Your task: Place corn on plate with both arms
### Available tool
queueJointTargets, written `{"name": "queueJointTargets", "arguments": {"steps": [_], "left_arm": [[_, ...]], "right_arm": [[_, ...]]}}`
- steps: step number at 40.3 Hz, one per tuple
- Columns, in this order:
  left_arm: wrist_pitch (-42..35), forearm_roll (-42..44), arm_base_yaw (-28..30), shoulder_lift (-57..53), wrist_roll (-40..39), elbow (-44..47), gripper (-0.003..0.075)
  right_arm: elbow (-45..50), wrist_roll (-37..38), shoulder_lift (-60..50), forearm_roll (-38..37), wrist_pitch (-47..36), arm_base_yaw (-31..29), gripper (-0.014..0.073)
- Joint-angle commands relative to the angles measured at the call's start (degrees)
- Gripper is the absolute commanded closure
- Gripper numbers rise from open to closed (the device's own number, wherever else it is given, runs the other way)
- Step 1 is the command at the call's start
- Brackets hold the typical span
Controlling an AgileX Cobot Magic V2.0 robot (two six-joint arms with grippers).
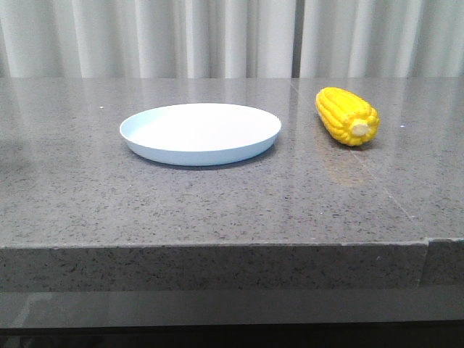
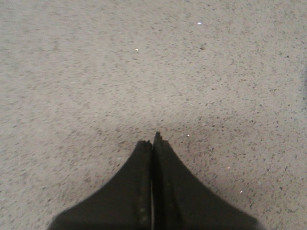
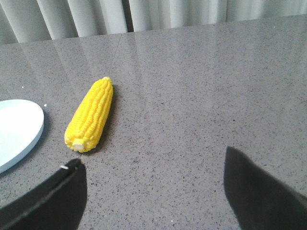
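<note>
Now corn [image 3: 90, 116] lies just beyond spread right fingers [image 3: 57, 196], untouched

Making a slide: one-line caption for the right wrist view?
Open right gripper above the grey table, corn lying beside the plate.

Setting: likely lab or studio | speckled grey stone table [image 1: 217, 203] | pleated white curtain [image 1: 217, 36] backdrop

No text, label, brand, number or sign can be read in any of the views.
</note>
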Motion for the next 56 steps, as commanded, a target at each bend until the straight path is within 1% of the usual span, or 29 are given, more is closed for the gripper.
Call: {"name": "queueJointTargets", "arguments": {"steps": [1, 4, 9, 20, 27, 32, 41, 46, 51, 56], "left_arm": [[-10.46, 0.25, -0.02, -10.27, 0.29, 5.1, 0.0741], [-15.72, 0.25, -0.76, -16.85, 0.52, 10.85, 0.0741], [-20.67, 0.25, -1.52, -28.47, 0.52, 18.84, 0.0741], [-20.55, 0.25, -1.52, -52.39, 0.66, 30.09, 0.0741], [-20.05, 0.25, -1.52, -62.22, 0.66, 34.55, 0.0741], [-19.89, 0.25, -1.52, -64.95, 0.66, 35.86, 0.0741], [-20.41, 0.25, -1.52, -65.04, 0.66, 36.88, 0.0741], [-20.41, 0.25, -1.52, -65.04, 0.66, 36.88, 0.0741], [-20.41, 0.25, -1.52, -65.04, 0.66, 36.88, 0.0741], [-20.41, 0.25, -1.52, -65.04, 0.66, 36.88, 0.0741]], "right_arm": [[-2.07, -0.53, 0.81, 0.04, -4.16, -0.29, -0.0017], [-2.07, -0.53, 0.81, 0.04, -4.16, -0.29, -0.0017], [-2.07, -0.53, 0.81, 0.04, -4.16, -0.29, -0.0017], [-2.07, -0.53, 0.81, 0.04, -4.16, -0.29, -0.0017], [-2.07, -0.53, 0.81, 0.04, -4.16, -0.29, -0.0017], [-2.07, -0.53, 0.81, 0.04, -4.16, -0.29, -0.0017], [-2.07, -0.53, 0.86, 0.04, -4.7, -0.29, -0.0017], [-3.04, -0.53, 1.96, 0.81, -3.41, -0.29, -0.0017], [-6.95, -0.53, 8.53, 0.81, -2.14, -0.29, -0.0017], [-13.93, -0.53, 17.85, 1.13, 1.4, -0.29, -0.0017]]}}
